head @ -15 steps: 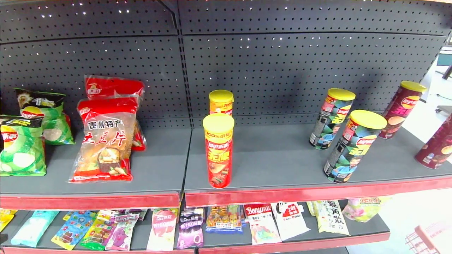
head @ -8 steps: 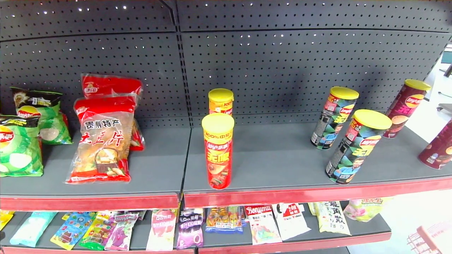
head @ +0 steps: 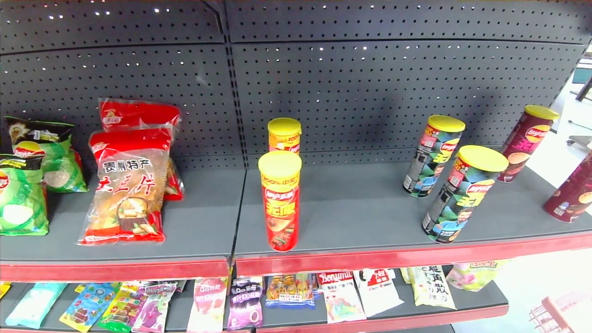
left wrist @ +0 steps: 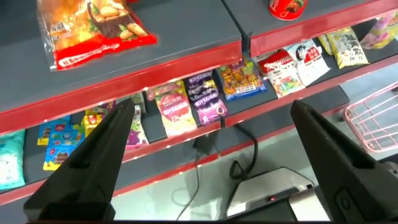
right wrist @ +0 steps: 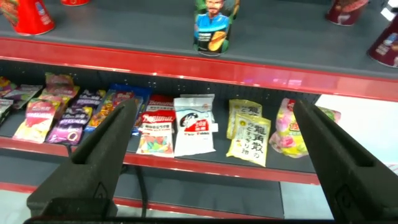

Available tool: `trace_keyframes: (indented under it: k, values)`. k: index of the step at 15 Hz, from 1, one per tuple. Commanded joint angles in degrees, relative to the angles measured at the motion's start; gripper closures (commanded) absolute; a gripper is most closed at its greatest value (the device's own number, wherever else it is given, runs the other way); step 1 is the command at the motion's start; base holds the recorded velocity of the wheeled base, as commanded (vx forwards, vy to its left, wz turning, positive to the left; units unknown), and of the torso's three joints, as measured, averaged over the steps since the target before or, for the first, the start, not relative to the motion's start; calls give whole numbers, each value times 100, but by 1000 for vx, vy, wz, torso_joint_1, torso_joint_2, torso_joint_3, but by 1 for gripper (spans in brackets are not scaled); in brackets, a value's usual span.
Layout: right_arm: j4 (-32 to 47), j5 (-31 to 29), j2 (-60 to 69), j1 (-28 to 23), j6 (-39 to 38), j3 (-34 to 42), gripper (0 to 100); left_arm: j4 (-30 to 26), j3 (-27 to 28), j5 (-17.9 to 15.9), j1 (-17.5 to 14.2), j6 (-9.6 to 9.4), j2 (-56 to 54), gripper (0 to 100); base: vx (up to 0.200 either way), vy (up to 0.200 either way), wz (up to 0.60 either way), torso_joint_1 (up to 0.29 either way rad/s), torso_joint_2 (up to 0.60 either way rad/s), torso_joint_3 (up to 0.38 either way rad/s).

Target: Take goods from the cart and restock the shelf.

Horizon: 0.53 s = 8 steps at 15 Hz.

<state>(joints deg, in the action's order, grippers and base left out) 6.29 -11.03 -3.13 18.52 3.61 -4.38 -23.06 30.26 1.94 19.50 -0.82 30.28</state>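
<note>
We find both pincers bare of goods. The left pincer [left wrist: 212, 109] has its fingers well apart with nothing between them, and the right pincer [right wrist: 214, 106] likewise. Both hang in front of the lower shelf [right wrist: 217, 163].

The pink wire cart [head: 557, 312] stands on the floor off the right end of that shelf. Its load is hidden, so we cannot tell what it carries. Judging by the stock on the upper shelf [head: 360, 208], we expect tubes and bags.

The red crisp canister [head: 280, 203] at the front edge and the patterned crisp canister [head: 462, 194] towards the right end look light, stiff and smooth-walled, so liable to slip. We would close across the mid-body, below the yellow lid, with moderate force.

The red-topped snack bag [head: 125, 187] on the left section looks soft, with brittle contents. We would take it by the top seam, not the belly.
</note>
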Motion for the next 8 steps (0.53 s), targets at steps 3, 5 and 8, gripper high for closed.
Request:
trace_keyframes:
  k: [3, 5, 8]
  values:
    - [13, 5, -21, 20, -9, -2, 0, 13, -55, 0, -8, -15, -31, 0, 0, -200, 0, 12, 4, -1]
    - [4, 5, -21, 20, -9, 7, 0, 13, -90, 8, -8, -15, -57, 0, 0, -200, 0, 0, 5, 7]
    - [4, 5, -29, 29, -9, 7, 0, 13, -108, 0, -8, -15, -57, 0, 0, -200, 0, 4, 1, 2]
